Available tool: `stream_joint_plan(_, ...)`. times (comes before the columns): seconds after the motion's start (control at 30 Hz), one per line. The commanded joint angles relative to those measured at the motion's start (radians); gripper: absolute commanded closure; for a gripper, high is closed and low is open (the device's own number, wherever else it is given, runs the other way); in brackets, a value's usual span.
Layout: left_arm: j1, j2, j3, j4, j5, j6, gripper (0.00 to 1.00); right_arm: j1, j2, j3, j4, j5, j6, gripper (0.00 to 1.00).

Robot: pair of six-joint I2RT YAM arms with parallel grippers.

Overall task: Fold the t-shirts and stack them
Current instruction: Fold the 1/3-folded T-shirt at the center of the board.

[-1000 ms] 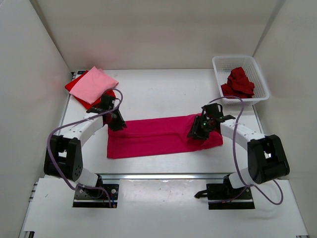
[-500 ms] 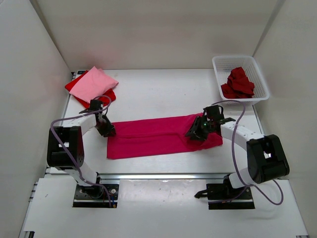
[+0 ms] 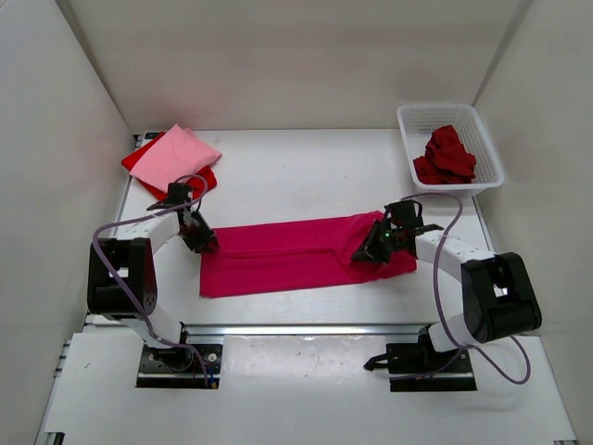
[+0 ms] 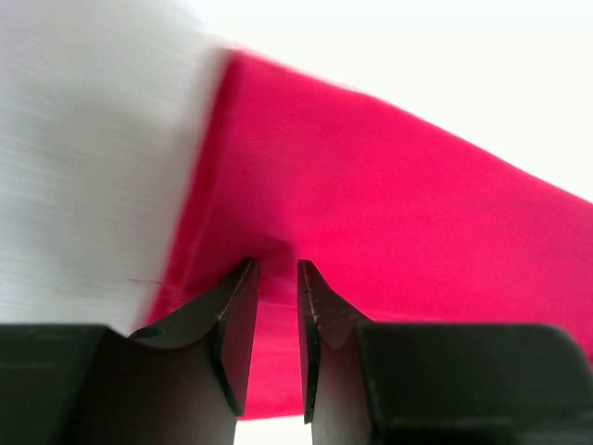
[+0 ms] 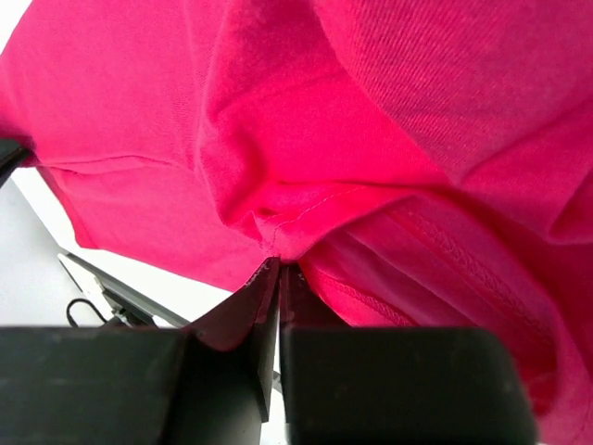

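The magenta t-shirt (image 3: 287,255) lies as a long folded band across the table's middle. My left gripper (image 3: 204,243) sits at its left end, and in the left wrist view the gripper (image 4: 275,264) has its jaws a narrow gap apart over the magenta cloth (image 4: 417,213). My right gripper (image 3: 366,250) is at the shirt's right end. In the right wrist view the gripper (image 5: 278,262) is shut, pinching a hemmed fold of the magenta cloth (image 5: 324,111). The light pink t-shirt (image 3: 181,153) lies folded on the bright red t-shirt (image 3: 139,167) at the back left.
A white lattice basket (image 3: 408,116) stands at the back right with the dark red t-shirt (image 3: 447,153) crumpled inside. White walls close in the table on three sides. The arm bases are bolted at the near edge.
My left gripper moved a little left and down over the magenta shirt's left end. My right gripper closed on the fold at the shirt's right end.
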Motion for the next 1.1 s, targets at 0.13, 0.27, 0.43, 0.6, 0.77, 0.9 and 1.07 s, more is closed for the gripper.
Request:
stream_joint_plan(0.13,-0.069,-0.073,0.063,-0.012,0.031,-0.014,0.65,-0.01,-0.094,-0.028,-0.017,-0.029,-0.01,1.0)
stream_joint_plan(0.27,-0.086,-0.073,0.061,-0.018,0.034,-0.011,0.66,0.041,-0.146,-0.059,-0.077,-0.044,-0.01,1.0)
stream_joint_plan(0.43,-0.077,-0.074,0.043,-0.007,0.045,-0.019,0.66,0.076,-0.215,-0.194,-0.052,-0.111,0.105,1.0)
stream_joint_plan(0.6,-0.078,-0.065,0.04,-0.002,0.048,-0.014,0.66,0.118,-0.254,-0.208,-0.048,-0.092,0.145,0.84)
stream_joint_plan(0.77,-0.092,-0.048,0.052,-0.001,0.056,-0.025,0.66,0.085,-0.248,-0.072,-0.185,-0.026,0.017,0.75)
stream_joint_plan(0.9,-0.117,-0.045,0.072,0.01,0.056,-0.034,0.66,0.015,-0.212,0.06,-0.262,0.037,-0.079,0.96)
stream_joint_plan(1.07,-0.141,-0.031,0.086,0.016,0.056,-0.036,0.66,-0.083,-0.123,0.05,-0.229,0.093,-0.16,1.0)
